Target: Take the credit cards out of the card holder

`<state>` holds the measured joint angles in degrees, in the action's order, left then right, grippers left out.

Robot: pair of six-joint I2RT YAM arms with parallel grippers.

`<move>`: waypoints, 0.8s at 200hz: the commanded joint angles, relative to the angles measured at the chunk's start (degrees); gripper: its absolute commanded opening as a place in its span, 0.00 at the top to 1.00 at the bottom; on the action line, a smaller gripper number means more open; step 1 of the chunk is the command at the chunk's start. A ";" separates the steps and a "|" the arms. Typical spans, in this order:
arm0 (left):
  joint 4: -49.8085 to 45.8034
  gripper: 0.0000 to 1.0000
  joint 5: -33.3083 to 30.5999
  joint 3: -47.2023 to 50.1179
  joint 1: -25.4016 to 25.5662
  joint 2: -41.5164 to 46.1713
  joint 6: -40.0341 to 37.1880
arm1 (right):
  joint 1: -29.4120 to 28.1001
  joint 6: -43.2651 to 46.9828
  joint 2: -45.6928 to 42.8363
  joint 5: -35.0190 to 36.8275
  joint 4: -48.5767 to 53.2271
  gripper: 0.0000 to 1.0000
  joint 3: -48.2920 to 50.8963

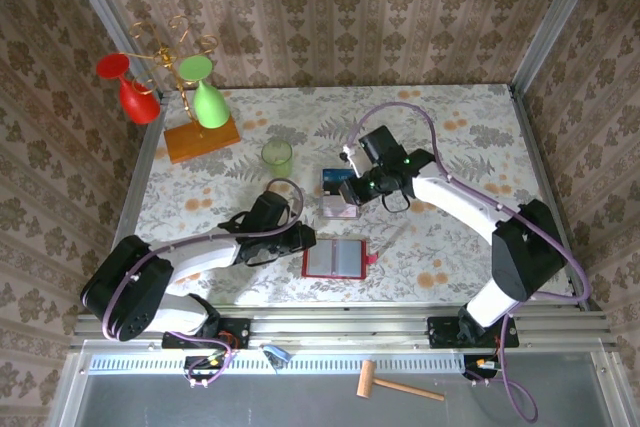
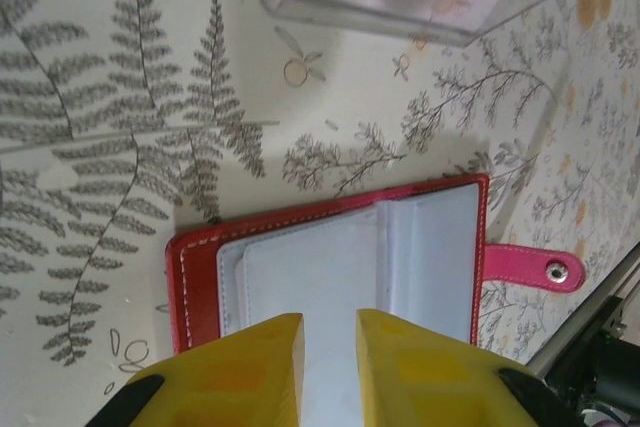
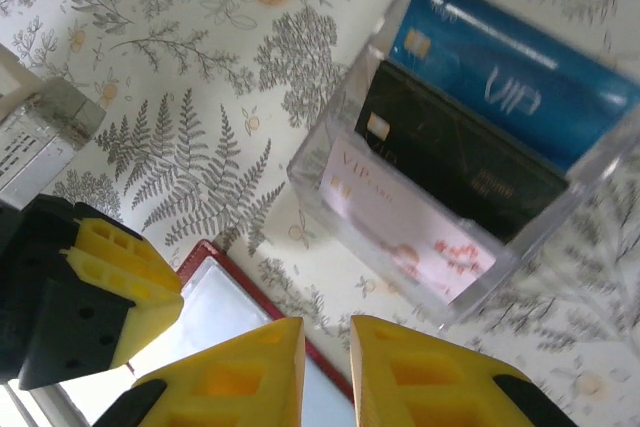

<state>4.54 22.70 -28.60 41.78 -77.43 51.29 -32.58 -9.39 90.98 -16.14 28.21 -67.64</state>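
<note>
Finishing extraction | holder (image 2: 200, 269) lies open under left pincer (image 2: 328, 321) tips, pockets seemingly empty; three cards (image 3: 500, 87) stand in tray (image 3: 335, 142) just beyond right pincer (image 3: 327, 325); both pincers a slit apart, empty | next: check pockets, then withdraw clear of tray

Only readable thing was "VIP", twice. Just ahead of the right tool (image 3: 327, 335), it was printed in pale letters on the blue card (image 3: 510, 77) and in small gold letters on the pink-white card (image 3: 400, 217). The black card (image 3: 460, 157) between them had print too blurry to read.
</note>
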 commanded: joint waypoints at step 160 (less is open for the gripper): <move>-7.75 0.81 -4.37 3.00 2.17 6.71 1.01 | -11.33 -39.25 0.40 -5.10 -16.71 0.84 14.61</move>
<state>0.64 19.22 -25.78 43.94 -70.74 53.12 -42.22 -42.44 89.10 -18.70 15.00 -54.68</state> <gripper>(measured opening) 0.207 0.158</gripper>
